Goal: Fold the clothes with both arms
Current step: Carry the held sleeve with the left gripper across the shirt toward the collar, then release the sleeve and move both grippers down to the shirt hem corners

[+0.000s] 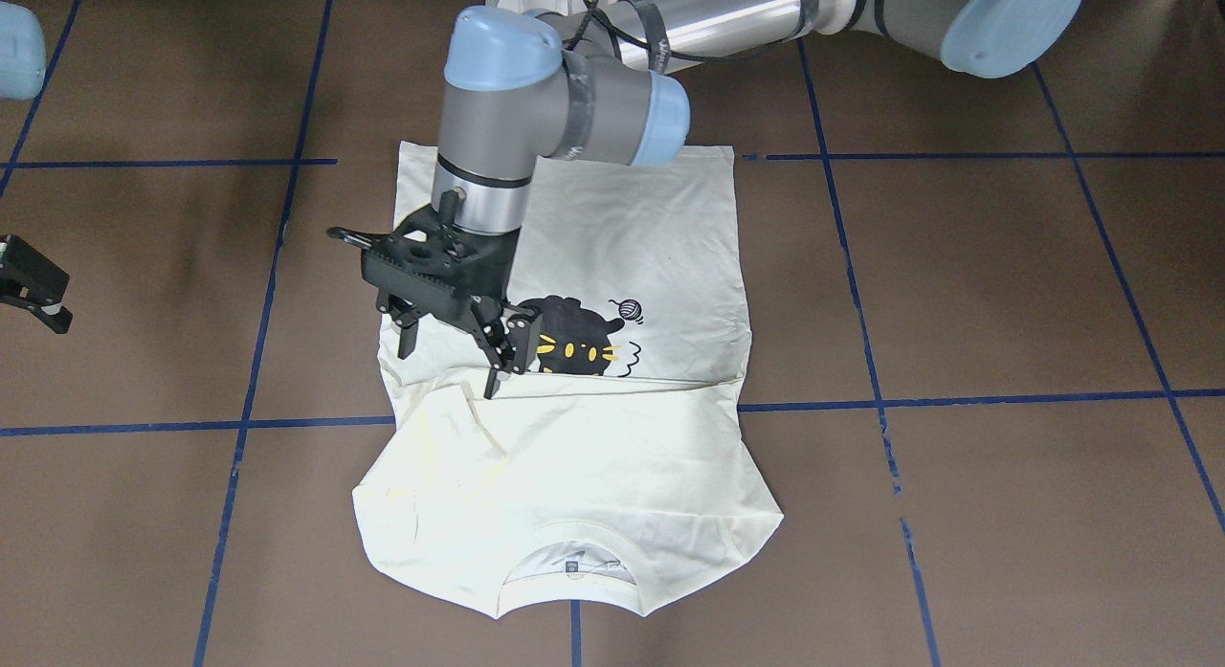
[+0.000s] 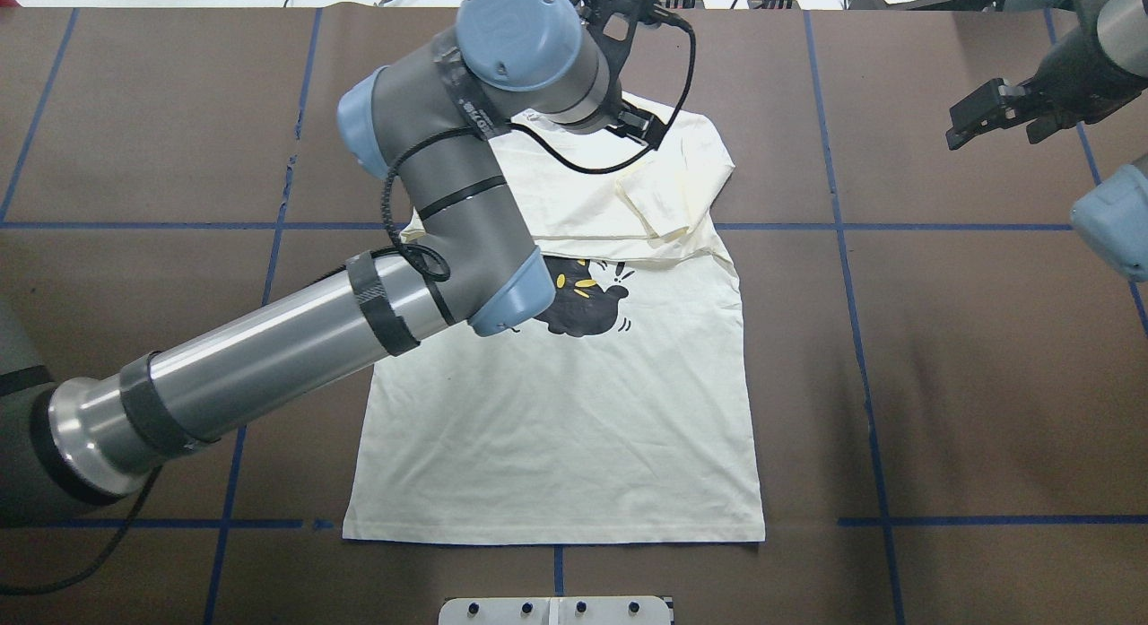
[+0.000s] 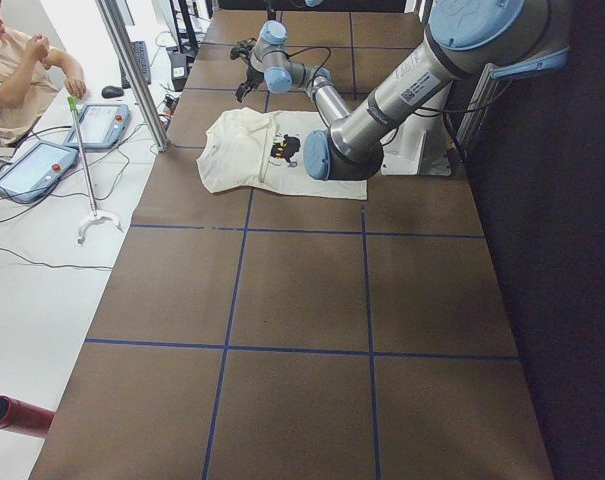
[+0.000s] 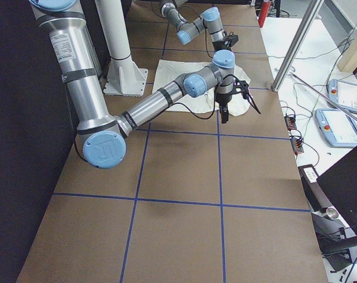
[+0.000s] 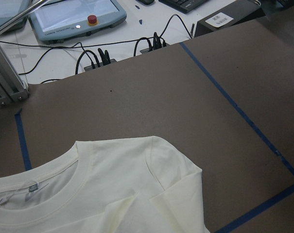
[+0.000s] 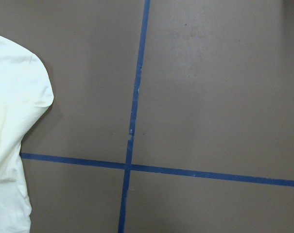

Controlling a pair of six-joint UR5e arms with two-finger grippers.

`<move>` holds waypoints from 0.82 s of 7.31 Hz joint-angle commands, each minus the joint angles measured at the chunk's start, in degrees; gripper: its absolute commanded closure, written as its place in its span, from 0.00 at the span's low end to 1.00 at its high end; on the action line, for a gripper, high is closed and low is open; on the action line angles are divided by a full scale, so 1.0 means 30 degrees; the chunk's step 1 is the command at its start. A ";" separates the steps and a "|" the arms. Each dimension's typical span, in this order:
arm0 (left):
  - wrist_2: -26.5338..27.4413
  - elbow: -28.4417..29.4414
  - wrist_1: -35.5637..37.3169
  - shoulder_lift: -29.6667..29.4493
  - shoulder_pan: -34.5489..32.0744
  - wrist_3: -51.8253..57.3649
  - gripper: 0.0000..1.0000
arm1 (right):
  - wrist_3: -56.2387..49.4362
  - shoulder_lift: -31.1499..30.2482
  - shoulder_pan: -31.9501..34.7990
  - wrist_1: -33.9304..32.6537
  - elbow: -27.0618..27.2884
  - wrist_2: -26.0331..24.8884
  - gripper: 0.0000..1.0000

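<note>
The cream T-shirt (image 1: 574, 456) lies flat on the brown table, collar (image 1: 569, 562) toward the operators' side and hem (image 2: 556, 531) toward the robot. Its black cat graphic (image 2: 583, 298) faces up, and the collar end is folded back along a crease, with a sleeve flap (image 2: 668, 195) on top. My left gripper (image 1: 450, 370) hangs open high above the shirt, holding nothing. The left wrist view shows the collar and one shoulder (image 5: 112, 194). My right gripper (image 2: 995, 114) is open and empty, off to the side of the shirt. The right wrist view catches only the shirt's edge (image 6: 10, 121).
Blue tape lines (image 1: 957, 399) grid the brown table. Beyond the far edge lie teach pendants (image 5: 74, 17) and cables (image 5: 117, 53). A seated person (image 3: 12, 60) and a grabber stick (image 3: 87, 170) are by the operators' side. A white base plate (image 2: 556, 611) sits at the robot's edge.
</note>
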 commanded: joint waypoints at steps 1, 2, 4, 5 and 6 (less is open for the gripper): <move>-0.0566 -0.4241 0.0044 0.3724 -0.0241 0.0933 0.00 | 0.3902 -0.1063 -0.1590 0.2179 0.0945 -0.0133 0.00; -0.0595 -0.6409 0.0392 0.5714 -0.0270 0.0907 0.00 | 0.7200 -0.2377 -0.2642 0.5012 0.1762 -0.0743 0.00; -0.0711 -1.0833 0.2381 0.9290 -0.0154 -0.0517 0.00 | 1.2424 -0.3790 -0.6906 0.5567 0.4568 -0.4390 0.00; -0.1293 -1.1985 0.2300 1.0990 -0.0008 -0.2036 0.00 | 1.4855 -0.4493 -0.9337 0.5596 0.5801 -0.6209 0.01; -0.1182 -1.2954 0.2068 1.2515 0.0661 -0.4488 0.00 | 1.7200 -0.5080 -1.1681 0.5626 0.6944 -0.7939 0.02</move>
